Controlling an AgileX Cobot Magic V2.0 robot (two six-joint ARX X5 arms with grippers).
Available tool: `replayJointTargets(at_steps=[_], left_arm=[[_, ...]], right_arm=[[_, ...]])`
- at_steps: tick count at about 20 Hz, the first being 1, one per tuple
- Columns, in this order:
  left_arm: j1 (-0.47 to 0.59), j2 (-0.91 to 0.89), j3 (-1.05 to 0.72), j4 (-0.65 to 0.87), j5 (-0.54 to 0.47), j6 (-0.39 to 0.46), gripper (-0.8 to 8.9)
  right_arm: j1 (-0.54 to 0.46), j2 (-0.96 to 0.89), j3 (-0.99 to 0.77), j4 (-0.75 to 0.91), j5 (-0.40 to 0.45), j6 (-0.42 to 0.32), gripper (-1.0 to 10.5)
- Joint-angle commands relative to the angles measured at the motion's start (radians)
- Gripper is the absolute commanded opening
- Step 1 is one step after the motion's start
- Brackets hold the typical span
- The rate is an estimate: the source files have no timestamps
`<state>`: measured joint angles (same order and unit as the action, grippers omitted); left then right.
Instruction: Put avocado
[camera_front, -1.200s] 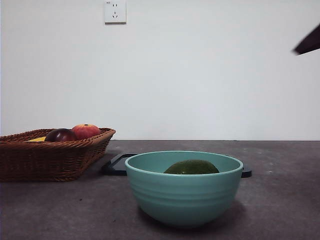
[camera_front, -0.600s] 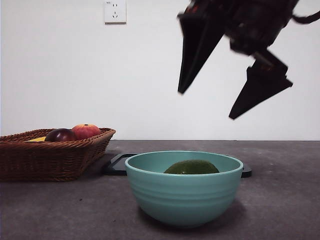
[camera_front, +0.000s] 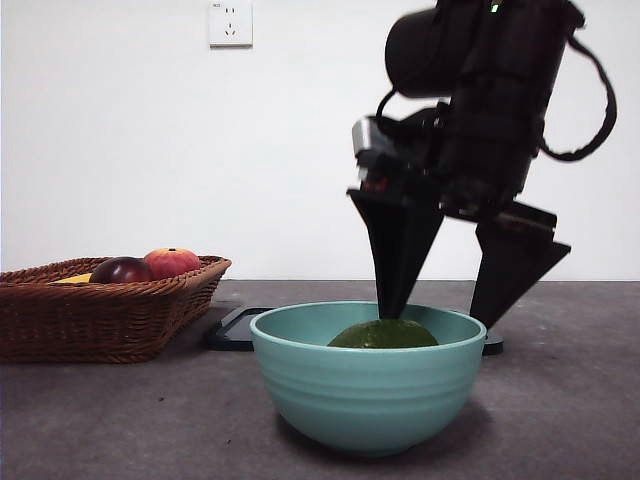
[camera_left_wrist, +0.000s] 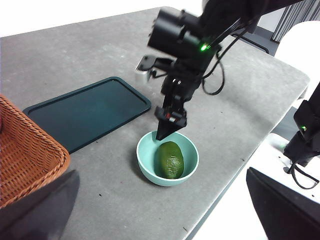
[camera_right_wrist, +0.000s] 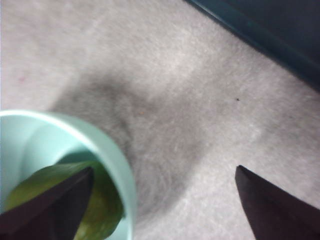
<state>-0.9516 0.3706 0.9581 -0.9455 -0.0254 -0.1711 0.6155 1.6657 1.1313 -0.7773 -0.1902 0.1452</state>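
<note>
Reach-in step: right gripper (camera_front: 440, 318) spread wide, holding nothing, one jaw over the avocado (camera_front: 383, 335) lying in the teal bowl (camera_front: 367, 390), the other outside the rim. Next: recentre, lower, close.

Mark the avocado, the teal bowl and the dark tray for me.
avocado (camera_left_wrist: 169, 159): left wrist view, middle of its bumpy skin.
teal bowl (camera_front: 368, 385): front view, outer wall.
dark tray (camera_left_wrist: 90, 112): left wrist view, bare flat centre.

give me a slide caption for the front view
Right gripper, jaws open, descends over the avocado in the teal bowl.
</note>
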Motion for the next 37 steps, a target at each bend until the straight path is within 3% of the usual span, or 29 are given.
replayJointTargets(at_steps=[1, 4, 9, 13, 17, 27, 37], left_arm=[[-0.011, -0.001, 0.006, 0.011, -0.001, -0.002, 5.30], [-0.011, -0.001, 0.006, 0.011, -0.002, -0.002, 5.30], [-0.011, -0.001, 0.006, 0.011, -0.002, -0.002, 5.30], [-0.011, -0.001, 0.006, 0.011, -0.002, -0.002, 5.30], [-0.011, -0.001, 0.006, 0.011, -0.002, -0.002, 5.30], [-0.011, -0.001, 0.006, 0.013, -0.002, -0.002, 5.30], [-0.011, -0.001, 0.006, 0.026, -0.002, -0.002, 5.30]], right_arm=[[0.011, 0.047, 0.015, 0.003, -0.017, -0.010, 3.6], [0.013, 0.066, 0.015, 0.019, -0.027, 0.001, 1.5], [0.024, 0.066, 0.015, 0.042, -0.051, 0.002, 0.1], [0.023, 0.066, 0.070, 0.020, -0.034, 0.023, 0.1], [0.005, 0.080, 0.229, -0.062, 0.062, 0.026, 0.1], [-0.164, 0.464, 0.777, -0.143, 0.029, 0.057, 0.1], [-0.199, 0.583, 0.805, -0.137, 0.008, 0.079, 0.1]])
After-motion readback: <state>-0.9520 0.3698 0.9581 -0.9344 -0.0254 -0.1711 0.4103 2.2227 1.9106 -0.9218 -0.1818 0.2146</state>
